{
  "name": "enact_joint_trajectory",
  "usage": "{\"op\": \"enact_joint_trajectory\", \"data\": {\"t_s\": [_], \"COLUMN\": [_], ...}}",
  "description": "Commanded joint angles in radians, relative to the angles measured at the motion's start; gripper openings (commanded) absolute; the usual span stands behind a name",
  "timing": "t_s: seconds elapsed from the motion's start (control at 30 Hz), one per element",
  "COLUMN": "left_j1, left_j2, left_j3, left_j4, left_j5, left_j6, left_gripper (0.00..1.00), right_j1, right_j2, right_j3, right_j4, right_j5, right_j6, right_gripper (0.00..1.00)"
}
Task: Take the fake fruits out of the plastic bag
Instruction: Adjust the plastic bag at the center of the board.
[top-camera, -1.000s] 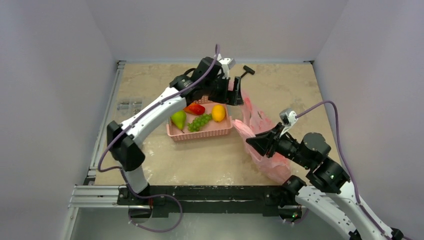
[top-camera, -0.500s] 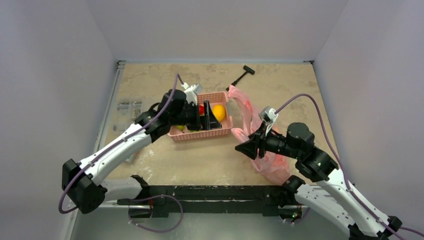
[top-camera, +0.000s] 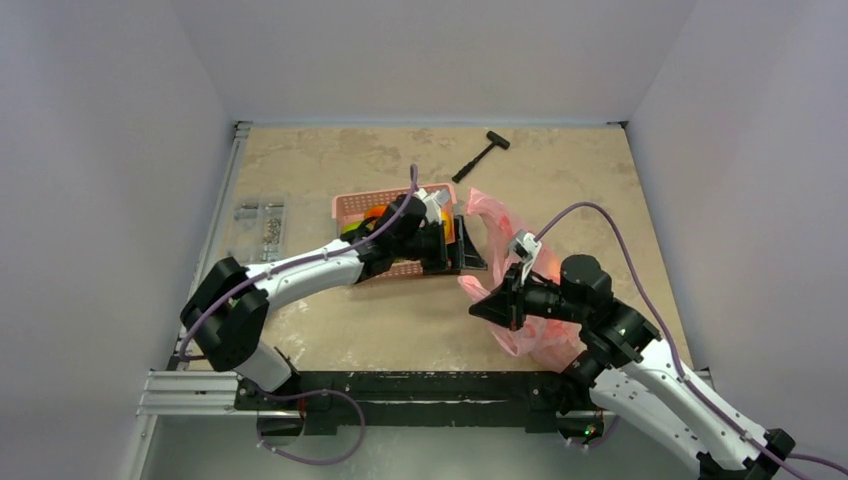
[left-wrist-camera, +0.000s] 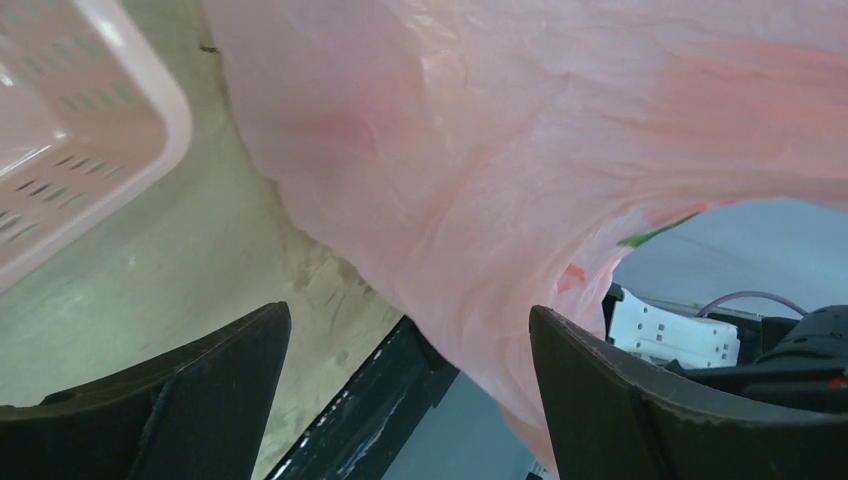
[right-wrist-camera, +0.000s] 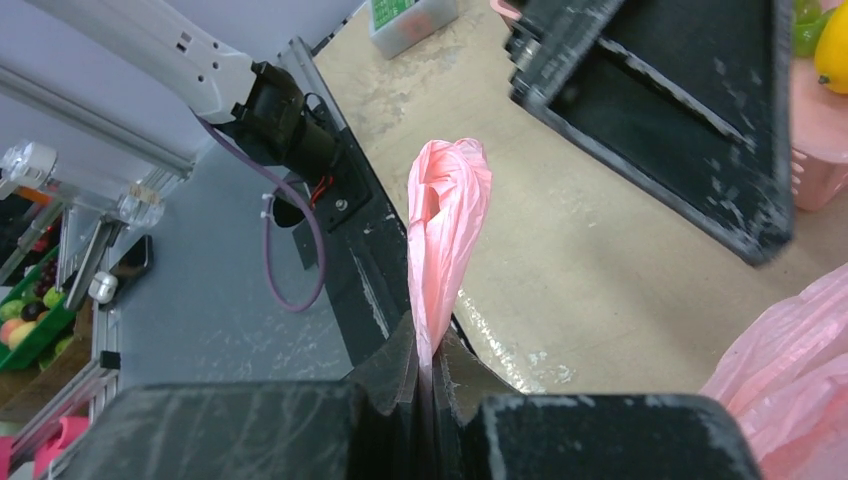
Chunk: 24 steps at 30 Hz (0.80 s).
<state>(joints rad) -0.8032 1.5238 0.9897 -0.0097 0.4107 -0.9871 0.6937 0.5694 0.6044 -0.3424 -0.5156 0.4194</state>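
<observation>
the plastic bag (top-camera: 505, 220) was slumped on the tabletop (top-camera: 380, 320) just right of the pink basket (top-camera: 345, 205), and the right gripper (right-wrist-camera: 428, 372) was clamped tight on a twisted strip of it, held up off to the basket's near-right side. the left gripper (left-wrist-camera: 408, 330) sat at the basket's right end with its jaws wide apart, the bag's film right in front of them. the orange-yellow fruit (right-wrist-camera: 832, 50) was lying in the basket, and i couldn't tell if anything was in the bag.
</observation>
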Motion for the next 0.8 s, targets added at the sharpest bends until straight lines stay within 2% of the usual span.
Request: {"op": "enact_joint_trajectory", "data": {"t_s": [0.0, 0.1, 0.17, 0.23, 0.33, 0.37, 0.43, 0.47, 0.57, 0.7, 0.77], "left_j1": [-0.048, -0.065, -0.068, -0.068, -0.060, -0.056, -0.043, -0.029, 0.007, 0.056, 0.067], "left_j2": [0.067, 0.114, 0.149, 0.193, 0.263, 0.287, 0.333, 0.351, 0.378, 0.422, 0.437], "left_j3": [0.119, 0.158, 0.185, 0.219, 0.282, 0.314, 0.399, 0.436, 0.523, 0.636, 0.693], "left_j4": [0.102, 0.140, 0.152, 0.194, 0.272, 0.269, 0.219, 0.178, 0.138, 0.116, 0.081], "left_j5": [-0.008, -0.009, -0.008, 0.022, 0.068, 0.072, 0.076, 0.061, 0.025, 0.042, 0.022], "left_j6": [-0.016, -0.008, -0.009, -0.021, -0.037, -0.025, 0.011, 0.035, 0.103, 0.111, 0.136], "left_gripper": [0.91, 0.91, 0.86, 0.67, 0.51, 0.42, 0.16, 0.09, 0.00, 0.00, 0.00], "right_j1": [0.004, 0.004, 0.003, 0.004, 0.004, 0.004, 0.004, 0.004, 0.005, 0.023, 0.070], "right_j2": [-0.010, -0.021, -0.012, 0.007, 0.026, 0.028, 0.031, 0.038, 0.073, 0.152, 0.176], "right_j3": [0.023, 0.022, 0.026, 0.030, 0.042, 0.045, 0.044, 0.040, 0.030, 0.008, -0.001], "right_j4": [0.031, 0.035, 0.039, 0.041, 0.041, 0.045, 0.060, 0.068, 0.093, 0.092, 0.084], "right_j5": [0.005, 0.023, 0.030, 0.029, 0.067, 0.082, 0.114, 0.127, 0.152, 0.199, 0.242], "right_j6": [-0.025, -0.025, -0.023, -0.027, -0.028, -0.026, -0.022, -0.018, -0.015, -0.017, -0.014], "right_gripper": [0.00, 0.00, 0.00, 0.00, 0.02, 0.04, 0.12, 0.13, 0.13, 0.05, 0.03]}}
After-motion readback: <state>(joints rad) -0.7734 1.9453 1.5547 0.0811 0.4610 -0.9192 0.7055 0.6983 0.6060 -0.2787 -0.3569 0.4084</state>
